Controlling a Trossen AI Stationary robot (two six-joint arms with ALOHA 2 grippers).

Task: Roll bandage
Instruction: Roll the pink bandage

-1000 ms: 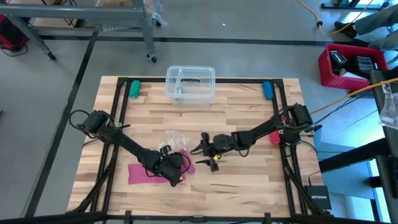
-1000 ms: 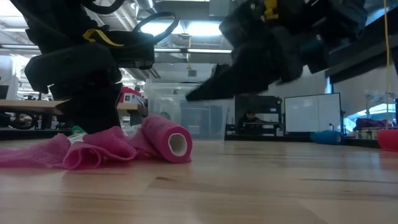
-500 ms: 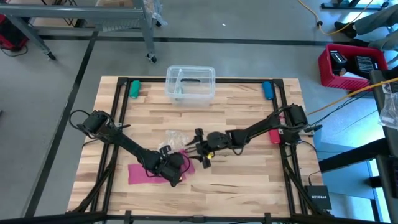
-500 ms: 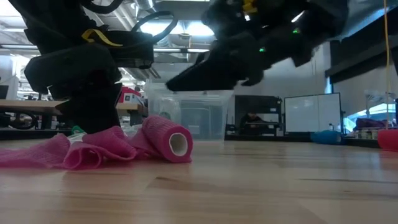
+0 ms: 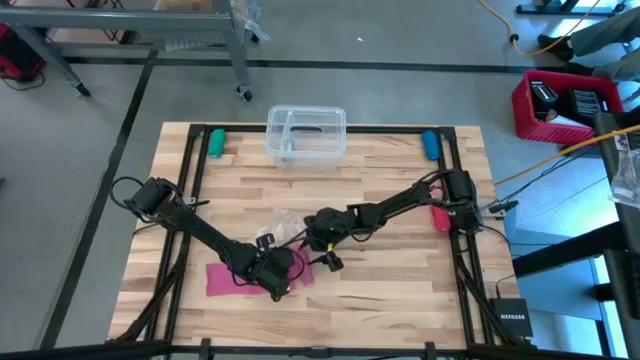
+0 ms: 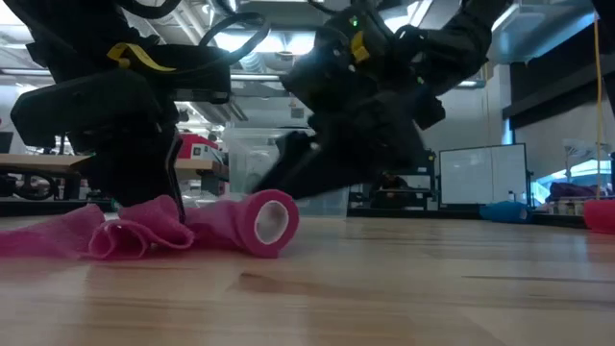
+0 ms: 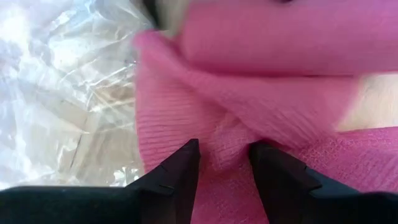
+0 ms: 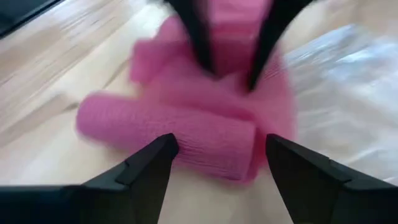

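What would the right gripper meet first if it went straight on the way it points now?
Most likely the bandage roll, lying straight ahead of the open right gripper. Behind the roll, the left gripper pinches the loose fabric.

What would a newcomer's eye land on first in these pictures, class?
The soft pink elastic bandage stands out, lying near the front middle of the wooden table, one end wound into a small roll and the rest a loose, crumpled strip. Both dark arms meet over it: the left hand pinches the loose fabric, while the right hand stands open just to the right of the roll. A crumpled clear plastic wrapper lies just behind.
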